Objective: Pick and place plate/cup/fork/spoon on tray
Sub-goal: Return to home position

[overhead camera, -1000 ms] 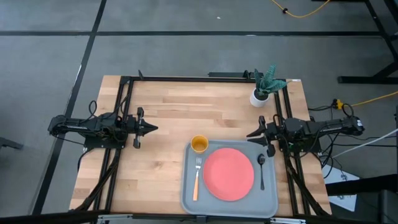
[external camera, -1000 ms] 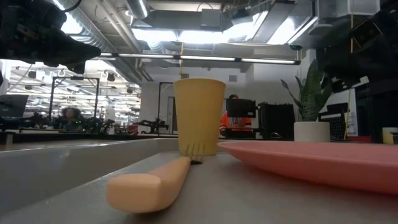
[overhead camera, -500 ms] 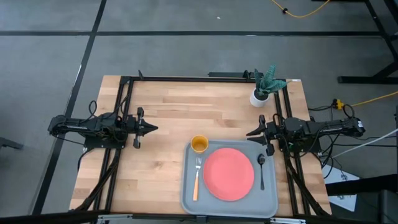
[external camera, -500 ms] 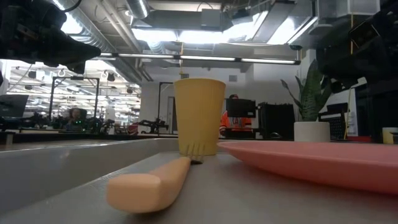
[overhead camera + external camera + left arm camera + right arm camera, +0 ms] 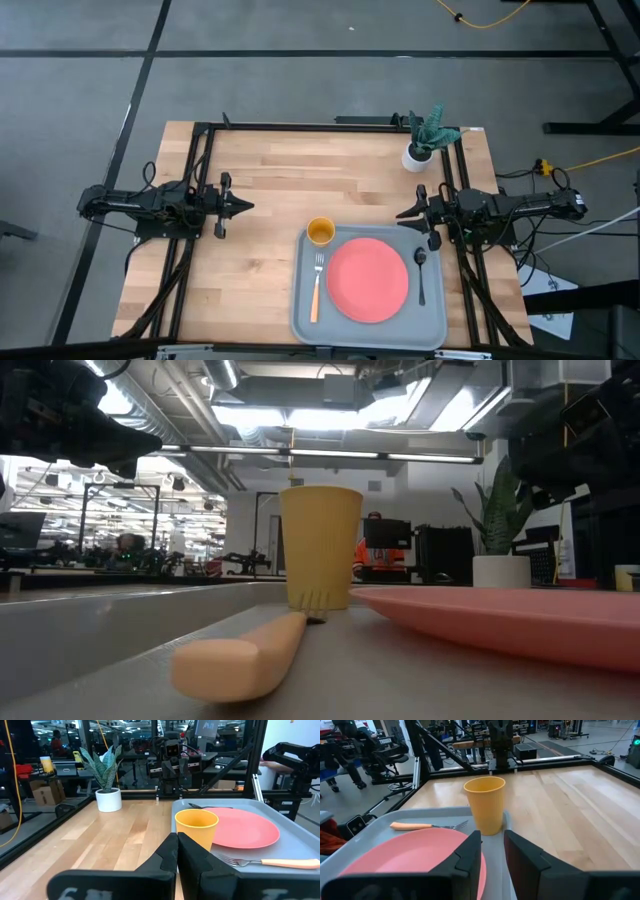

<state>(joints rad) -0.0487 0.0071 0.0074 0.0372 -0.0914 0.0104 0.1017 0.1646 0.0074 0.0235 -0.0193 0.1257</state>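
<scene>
While the clenched left gripper [image 5: 245, 207] hangs well apart, the loaded tray [image 5: 320, 336] lies just beside the right gripper [image 5: 403, 215], parted and empty.

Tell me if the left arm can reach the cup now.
Probably yes. The cup stands in the corner of the tray nearest the left gripper, with only bare table between; its fingers are shut and would need opening.

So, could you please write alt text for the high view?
On the wooden table, a grey tray at lower right holds a pink plate, a fork left of it, a spoon right of it and a yellow cup in its upper left corner. The left gripper and right gripper sit empty at opposite sides.
</scene>
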